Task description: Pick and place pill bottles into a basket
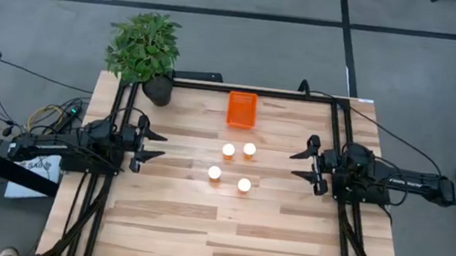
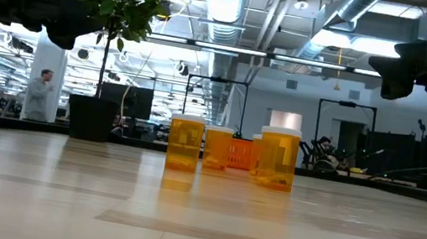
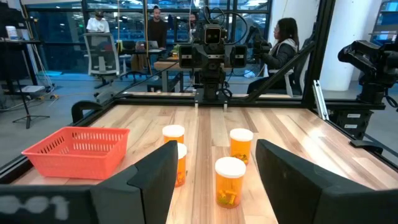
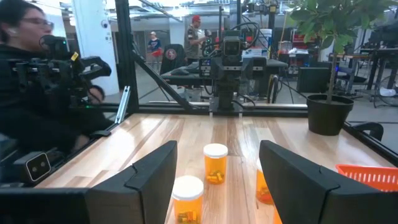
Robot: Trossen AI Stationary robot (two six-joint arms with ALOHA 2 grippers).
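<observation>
Standing at the near edge of the wooden tabletop (image 1: 199,228), you first see bare planks; nothing sits on the near half.

Toward the middle stand four pill bottles in a loose square, all upright with white caps up, close together but none of them touching. The near pair is one bottle (image 1: 215,173) on the left and another (image 1: 244,184) on the right; just beyond them stand the third (image 1: 229,150) and the fourth (image 1: 250,149).

Level with this cluster, the two arms wait at opposite side edges, well apart from the bottles. The left pincer (image 1: 157,147) points in from the left edge with its fingers spread apart, holding nothing. The right pincer (image 1: 299,165) points in from the right edge, its fingers likewise parted and holding nothing.

Farther on, near the middle of the far edge, sits the orange basket (image 1: 242,110), apart from the bottles and with none of them in it. At the far left corner a dark pot holds a leafy green plant (image 1: 144,45).

Past the tabletop, a person (image 2: 37,94) stands far off in the room.
</observation>
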